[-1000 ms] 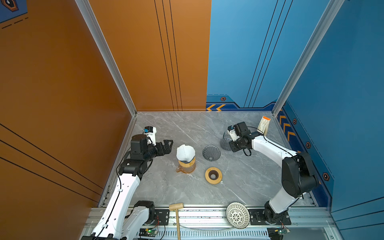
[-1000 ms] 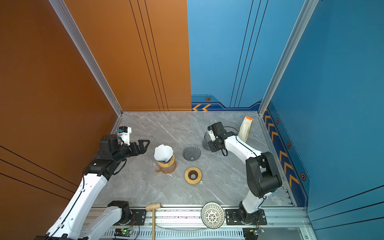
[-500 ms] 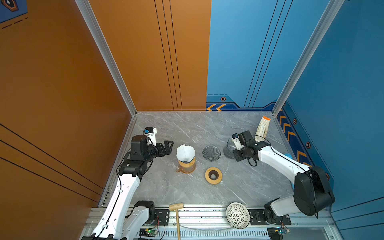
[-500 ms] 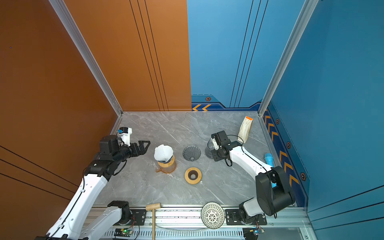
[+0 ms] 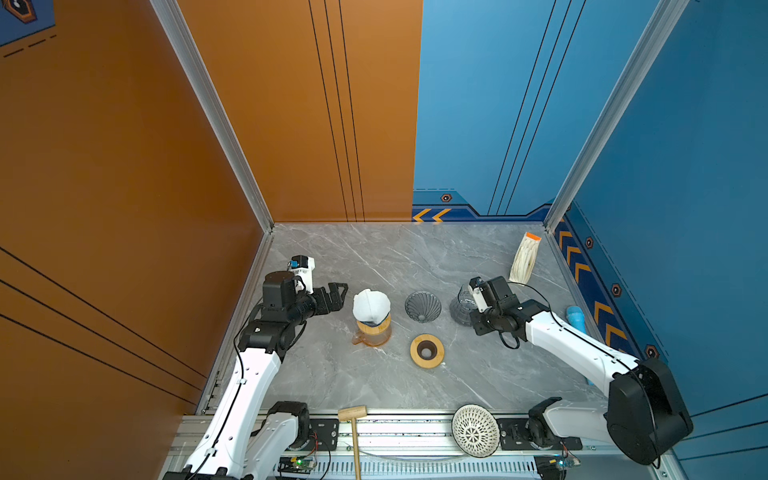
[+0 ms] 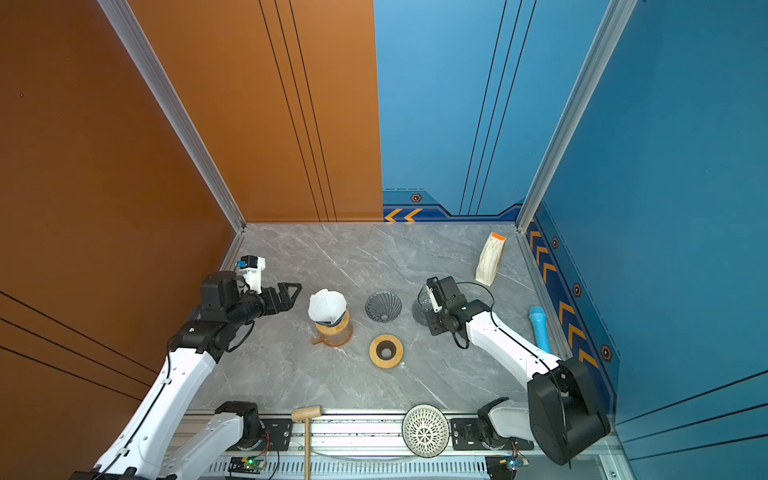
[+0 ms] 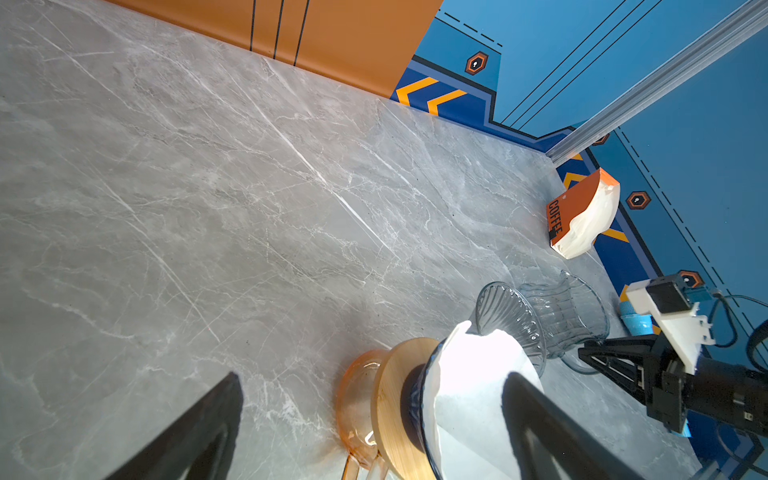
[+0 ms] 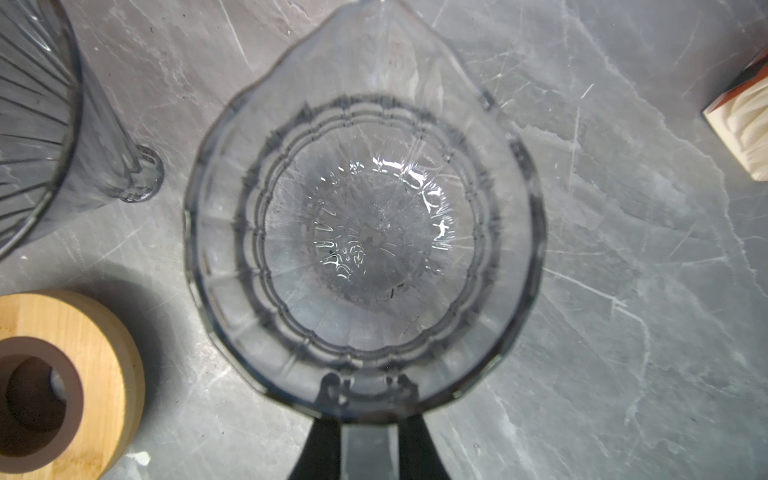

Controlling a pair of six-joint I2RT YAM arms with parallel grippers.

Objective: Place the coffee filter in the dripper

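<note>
Coffee filter [image 5: 371, 305], white, sits in dripper [image 7: 413, 399]; pack [image 7: 582, 216] at 2 o'clock reads "COFFEE". Left jaws wide, empty; right jaws pinch glass server [image 8: 365, 249].

**Glass carafe** [image 5: 459, 307]: now nearer the front edge of the bench [image 5: 374, 257] than a second ago. It is level with the dark ribbed cone [image 5: 423, 306] and just beside it, and farther from the filter packet [image 5: 524, 258].

**Right arm** [image 5: 573, 349]: jaws drawn frontward with the carafe. The elbow [image 5: 644, 411] has dropped lower and swung outward.

**Blue cylinder** [image 5: 576, 318]: now uncovered beside the right wall, where the arm hid it before.
</note>
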